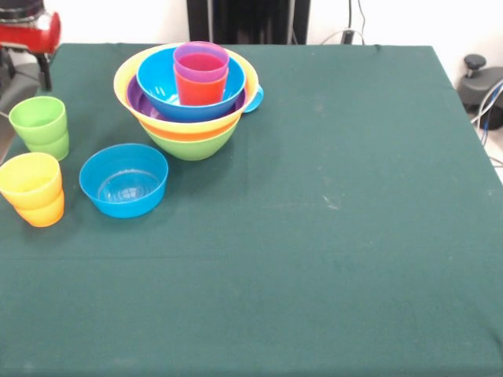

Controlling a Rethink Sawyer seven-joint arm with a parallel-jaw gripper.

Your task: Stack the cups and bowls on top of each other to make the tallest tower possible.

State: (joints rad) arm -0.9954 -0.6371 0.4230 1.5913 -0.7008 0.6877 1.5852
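Note:
The tower stands at the back left: a lime green bowl (192,143) as its base, then a yellow bowl (126,78), a purple bowl (138,99) and a blue bowl (161,93) nested inside. In the blue bowl a purple cup (201,61) sits in an orange cup (201,91). A light blue piece (254,99) peeks out behind the tower's right side. A smaller blue bowl (124,181) stands alone, upright. At the left, a green cup (38,119) stands upright, and so does a yellow cup (30,181). The gripper is partly in view.
A red part of the arm (30,30) shows at the top left corner. Beyond the table's right edge stand grey equipment and cables (481,86). Dark green cloth (338,236) covers the table.

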